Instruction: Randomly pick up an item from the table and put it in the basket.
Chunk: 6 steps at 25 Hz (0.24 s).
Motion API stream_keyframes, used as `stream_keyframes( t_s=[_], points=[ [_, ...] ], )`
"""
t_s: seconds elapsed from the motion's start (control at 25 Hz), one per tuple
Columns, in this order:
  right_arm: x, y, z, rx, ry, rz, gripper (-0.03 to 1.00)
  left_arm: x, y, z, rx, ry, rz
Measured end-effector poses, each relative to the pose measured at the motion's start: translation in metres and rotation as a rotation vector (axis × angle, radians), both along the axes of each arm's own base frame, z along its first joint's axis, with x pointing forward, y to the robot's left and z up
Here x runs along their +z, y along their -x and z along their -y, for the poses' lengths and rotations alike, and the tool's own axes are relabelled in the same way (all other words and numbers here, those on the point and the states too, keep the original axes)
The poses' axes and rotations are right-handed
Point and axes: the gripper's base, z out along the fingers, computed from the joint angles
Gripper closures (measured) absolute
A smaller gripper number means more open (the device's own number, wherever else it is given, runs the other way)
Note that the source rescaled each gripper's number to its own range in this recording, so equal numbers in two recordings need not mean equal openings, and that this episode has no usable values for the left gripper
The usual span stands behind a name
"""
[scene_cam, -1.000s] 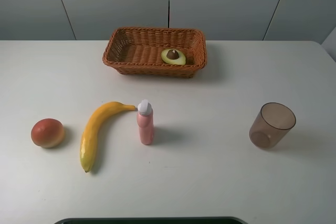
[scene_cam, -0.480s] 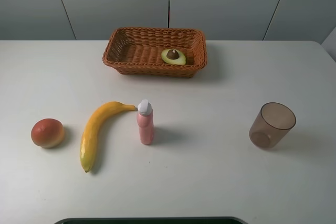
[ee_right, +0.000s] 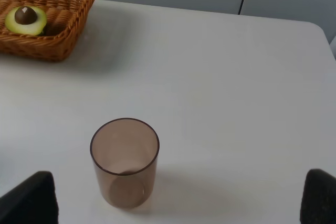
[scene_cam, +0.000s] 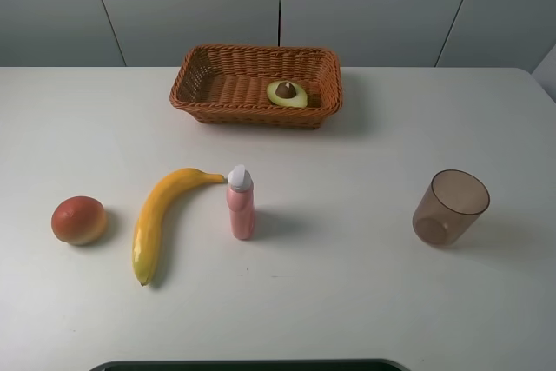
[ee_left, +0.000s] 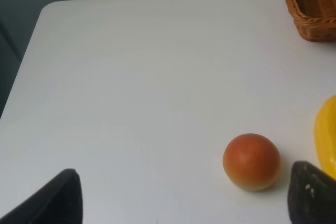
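Observation:
The halved avocado (scene_cam: 287, 93) lies pit-up inside the woven basket (scene_cam: 256, 115) at the back of the white table (scene_cam: 365, 154); the right wrist view also shows it (ee_right: 25, 19) in the basket (ee_right: 68, 3). Neither arm shows in the exterior high view. My left gripper (ee_left: 184, 203) is open and empty, its dark fingertips (ee_left: 63, 198) wide apart above the table's left part. My right gripper (ee_right: 176, 203) is open and empty, its fingertips (ee_right: 320, 195) wide apart near the cup.
A banana (scene_cam: 156, 215), a round orange-red fruit (scene_cam: 79, 220) and an upright pink bottle (scene_cam: 241, 204) stand at the front left. A translucent brown cup (scene_cam: 450, 207) stands at the right. The fruit (ee_left: 251, 161) lies near the left gripper.

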Motion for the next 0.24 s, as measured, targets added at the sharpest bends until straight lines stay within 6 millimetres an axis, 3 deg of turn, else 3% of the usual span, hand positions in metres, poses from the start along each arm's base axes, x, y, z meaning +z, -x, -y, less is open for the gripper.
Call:
stream_keyframes(
  t_s=[0.24],
  points=[
    [0.0000, 0.0000, 0.0000, 0.000, 0.000, 0.000, -0.03, 0.0000, 0.0000, 0.0000, 0.000, 0.000, 0.000]
  ],
)
